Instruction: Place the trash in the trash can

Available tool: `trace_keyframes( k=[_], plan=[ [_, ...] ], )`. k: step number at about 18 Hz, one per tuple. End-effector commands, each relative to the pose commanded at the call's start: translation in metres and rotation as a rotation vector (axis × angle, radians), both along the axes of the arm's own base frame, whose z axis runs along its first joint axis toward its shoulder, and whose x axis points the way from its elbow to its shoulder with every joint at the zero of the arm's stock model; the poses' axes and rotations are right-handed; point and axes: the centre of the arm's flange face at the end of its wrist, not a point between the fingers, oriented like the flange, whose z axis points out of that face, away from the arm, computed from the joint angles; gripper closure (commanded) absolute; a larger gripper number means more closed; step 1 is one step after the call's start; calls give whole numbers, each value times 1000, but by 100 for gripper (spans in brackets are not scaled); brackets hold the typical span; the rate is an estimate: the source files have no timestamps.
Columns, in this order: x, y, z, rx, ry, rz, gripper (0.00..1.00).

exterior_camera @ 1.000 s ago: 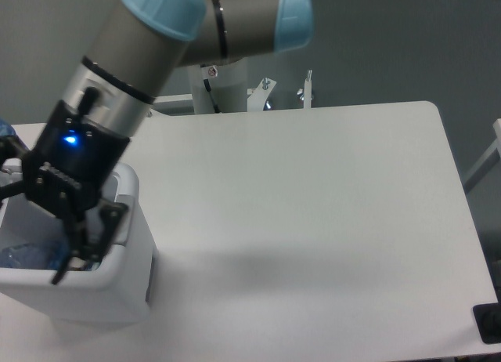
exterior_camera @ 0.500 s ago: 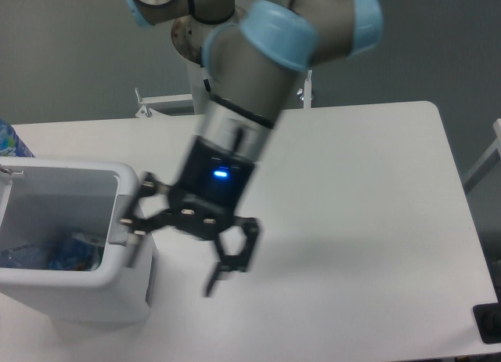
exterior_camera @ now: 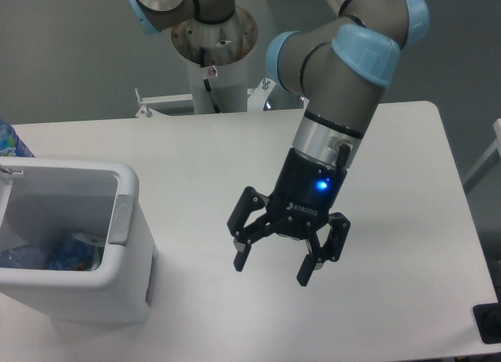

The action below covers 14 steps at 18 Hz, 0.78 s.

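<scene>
A white table (exterior_camera: 235, 154) with rounded corners is seen filling most of the view. Dull grey floor (exterior_camera: 70, 56) is seen beyond the table's far edge. A white post (exterior_camera: 219, 92) with metal brackets (exterior_camera: 307, 88) is set just behind that edge. Light is even, shadows soft.

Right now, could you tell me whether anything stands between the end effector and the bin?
Nothing visible does. The open, empty end effector hangs over bare table, right of the bin; only tabletop lies between. The bottle already lies inside the bin.
</scene>
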Motion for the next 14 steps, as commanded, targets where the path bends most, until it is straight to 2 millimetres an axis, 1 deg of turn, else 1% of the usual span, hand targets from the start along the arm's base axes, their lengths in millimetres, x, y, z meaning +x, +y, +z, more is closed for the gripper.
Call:
trace_keyframes(
  k=[1,2,6,8,10,12,14],
  plan=[
    [-5,0,-16,-61,28,-23,0],
    [-7,-1,-23,-107,56,-36,0],
    [-13,-6,-31,-185,120,-87,0],
    [-18,-14,-34,-236,181,-124,0],
    [-22,-20,-38,-309,229,-160,0],
    [-25,-29,-49,-415,247,-201,0],
    [-27,-31,-52,-461,278,-239,0]
  ],
)
